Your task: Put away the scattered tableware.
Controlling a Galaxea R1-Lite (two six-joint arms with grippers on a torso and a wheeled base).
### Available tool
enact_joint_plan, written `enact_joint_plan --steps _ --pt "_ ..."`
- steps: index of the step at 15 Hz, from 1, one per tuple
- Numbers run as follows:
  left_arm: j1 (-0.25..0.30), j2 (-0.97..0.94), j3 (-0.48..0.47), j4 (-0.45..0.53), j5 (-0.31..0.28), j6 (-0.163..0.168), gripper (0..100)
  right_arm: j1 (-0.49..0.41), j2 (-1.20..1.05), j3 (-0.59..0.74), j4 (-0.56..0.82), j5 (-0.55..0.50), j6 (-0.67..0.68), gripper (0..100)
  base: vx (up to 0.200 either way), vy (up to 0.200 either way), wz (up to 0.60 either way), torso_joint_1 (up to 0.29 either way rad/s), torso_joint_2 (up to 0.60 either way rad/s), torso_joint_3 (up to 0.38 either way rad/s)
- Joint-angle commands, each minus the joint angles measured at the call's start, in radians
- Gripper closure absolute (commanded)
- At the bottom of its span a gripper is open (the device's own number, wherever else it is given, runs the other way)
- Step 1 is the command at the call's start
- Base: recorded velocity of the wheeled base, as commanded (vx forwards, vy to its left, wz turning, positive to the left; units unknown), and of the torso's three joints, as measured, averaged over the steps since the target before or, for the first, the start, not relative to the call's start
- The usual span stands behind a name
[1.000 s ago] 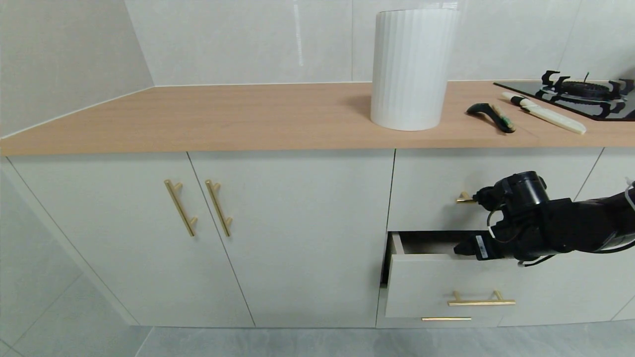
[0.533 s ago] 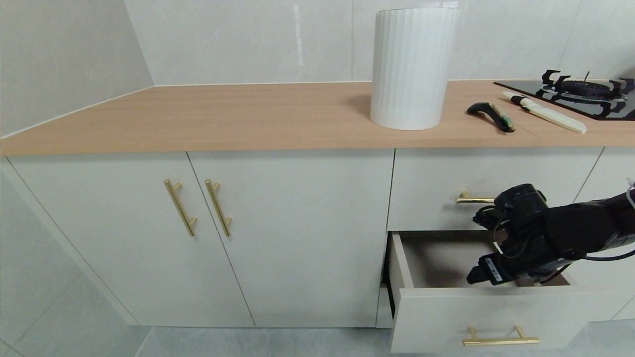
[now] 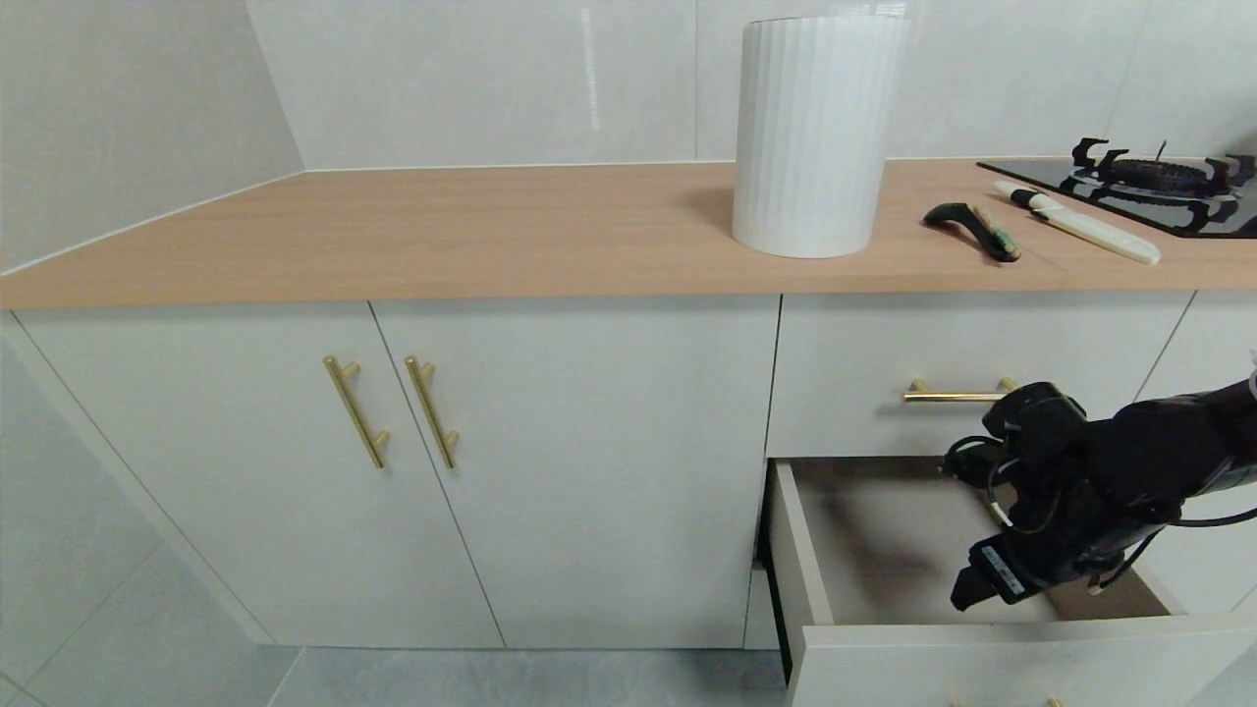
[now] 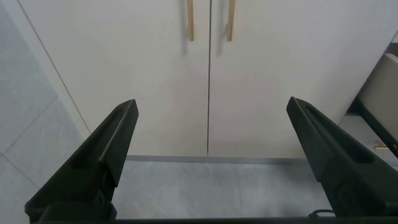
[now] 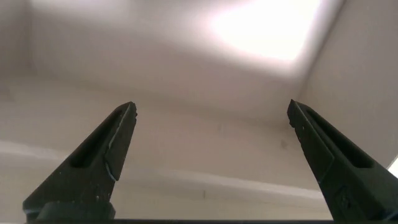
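From the head camera, we see the pale lower drawer (image 3: 800,550) drawn far out of the cabinet. A second ago it was barely cracked open, and its own front handle has since slid off the picture's lower edge. The right claw (image 3: 967,594) has come down and back with it and hangs inside the drawer behind the front panel, uncovering the brass handle of the upper drawer (image 3: 957,395). The scattered tableware has not shifted: a black-handled peeler (image 3: 972,228) and a white-bladed knife (image 3: 1080,224) lie on the wooden counter (image 3: 491,236), between a tall white ribbed canister (image 3: 810,137) and the black gas hob (image 3: 1149,187), well above the drawer. We judge the opening step nearly done and the pick-up still ahead. From the left wrist, the left claw (image 4: 211,109) is spread wide and carries nothing, facing cream cabinet doors (image 4: 124,74) above grey floor tiles (image 4: 205,186). From the right wrist, the right claw (image 5: 210,107) is likewise parted and holds nothing over the drawer's pale interior.
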Motion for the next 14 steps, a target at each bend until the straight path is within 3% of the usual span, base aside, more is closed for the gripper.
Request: enact_joint_plan --steps 1,10,14 --pt "0.0 0.0 0.0 0.0 0.0 -0.001 0 0.002 -0.005 -0.001 0.027 -0.001 -0.004 0 0.0 0.0 0.0 0.0 0.0 0.0" --pt "0.0 0.0 0.0 0.0 0.0 -0.001 0 0.079 0.015 0.001 0.353 -0.084 -0.061 0 0.0 0.0 0.0 0.0 0.0 0.0" --pt "0.0 0.0 0.0 0.0 0.0 -0.001 0 0.113 0.034 0.004 0.426 -0.116 -0.07 0 0.0 0.0 0.0 0.0 0.0 0.0"
